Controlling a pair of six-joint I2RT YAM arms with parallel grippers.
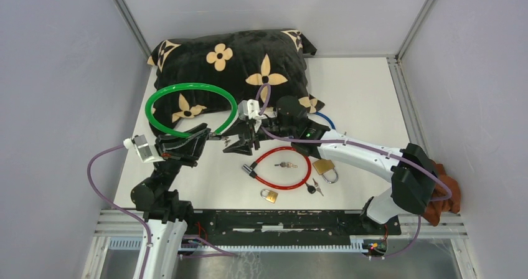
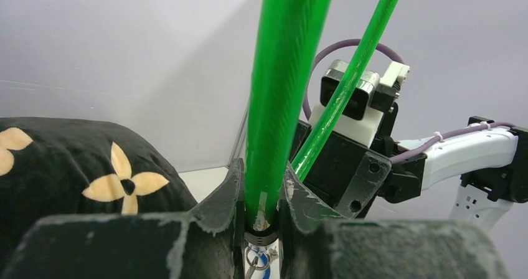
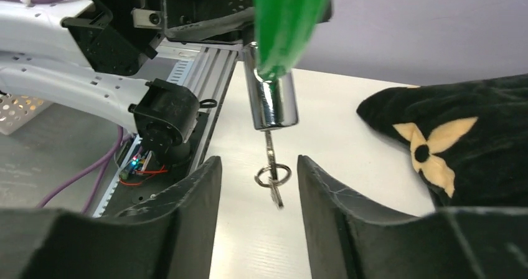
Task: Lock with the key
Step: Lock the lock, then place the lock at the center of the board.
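- Grip at far left: the left gripper is clamped on the green cable lock, just above its metal end. Its wrist view shows the jaws pinching the glossy, smooth, round-sectioned cable.
- The rest of the green loop arcs back over the front edge of the black plush pillow, which has tan flower motifs.
- Lock barrel: a short chrome cylinder, polished, held off the surface between the two arms.
- Key: seated in the barrel's end, thin flat metal. Its long axis continues the barrel's line and points into the right arm's jaws. A small wire ring with a second key dangles from it.
- Right gripper: open, dark matte jaws standing either side of the ring, touching nothing that I can see. It is the nearer arm to the key. Judgement: the next move needs it to close on the key's head, then twist about that axis.
- Further right, lying on the surface: a red cable lock with keys inside its loop, and a brass padlock.
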